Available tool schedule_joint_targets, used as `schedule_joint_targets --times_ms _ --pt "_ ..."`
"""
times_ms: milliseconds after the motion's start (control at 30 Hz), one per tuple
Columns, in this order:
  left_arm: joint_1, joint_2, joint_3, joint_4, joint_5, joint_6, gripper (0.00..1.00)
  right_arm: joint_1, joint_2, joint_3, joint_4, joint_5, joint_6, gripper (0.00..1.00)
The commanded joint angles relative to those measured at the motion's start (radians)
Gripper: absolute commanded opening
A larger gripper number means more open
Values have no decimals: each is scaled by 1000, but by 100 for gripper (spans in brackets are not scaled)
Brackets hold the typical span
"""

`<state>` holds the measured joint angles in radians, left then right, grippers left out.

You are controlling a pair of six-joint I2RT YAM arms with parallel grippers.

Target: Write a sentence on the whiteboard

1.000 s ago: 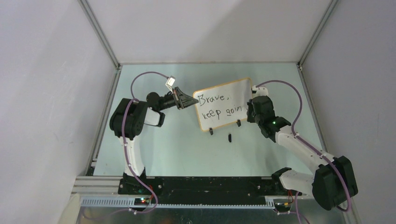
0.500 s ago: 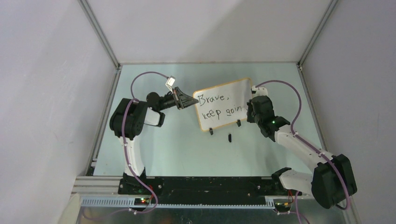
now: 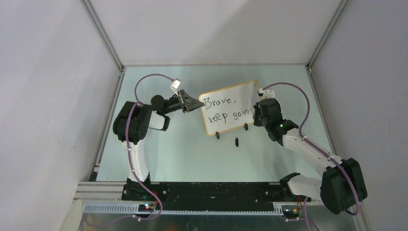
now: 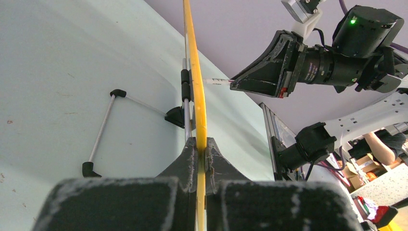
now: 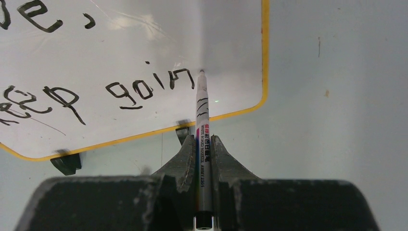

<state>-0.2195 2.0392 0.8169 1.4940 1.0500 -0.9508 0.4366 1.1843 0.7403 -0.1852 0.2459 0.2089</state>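
**Bottom of the top view.** The left arm (image 3: 136, 144) rises from the rail at lower left and the right arm (image 3: 312, 153) from lower right. Both reach up the frame over the pale green table (image 3: 178, 154).

**Centre, just below the board.** A small black object (image 3: 236, 141) lies alone on the table; what it is cannot be told.

**Centre.** Two black clip feet (image 3: 217, 135) carry the whiteboard (image 3: 245, 94). It stands in the middle of the table, with its right end higher in the frame than its left. The sentence (image 3: 226, 114) runs in black over two lines: "Brave," above and "keep goin" below.

**Left of the board.** The left claw (image 3: 200, 104) is pinching the board's left edge. In the left wrist view its dark fingers (image 4: 183, 166) are pressed together at the bottom centre on the yellow frame (image 4: 195, 82), which runs straight up the picture. A thin wire prop (image 4: 102, 127) stands on the table to the left of the frame.

**Right of the board.** The right claw (image 3: 255, 112) sits at the board's right end, level with the lower line. In the right wrist view it is pinching a pen (image 5: 202, 115) that points straight up the middle of the frame. The pen's tip touches the white surface just right of the last letter of "goin", near the board's lower right corner. In the left wrist view the same pen meets the board's face from the right, at upper centre.

**Top of the top view.** Plain grey walls (image 3: 211, 29) close off the table behind and at both sides.
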Motion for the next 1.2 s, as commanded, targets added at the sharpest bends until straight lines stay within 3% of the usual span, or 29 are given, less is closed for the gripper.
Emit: schedule_joint_targets --times_ms 0,533,1167 --pt "-12 -29 -13 32 76 23 0 -1 1 18 38 -29 -2 0" --pt "-12 -30 -15 32 77 23 0 1 -2 17 -28 -41 -3 0" --pt "-12 -28 -12 31 79 23 0 -4 14 30 -9 48 10 0"
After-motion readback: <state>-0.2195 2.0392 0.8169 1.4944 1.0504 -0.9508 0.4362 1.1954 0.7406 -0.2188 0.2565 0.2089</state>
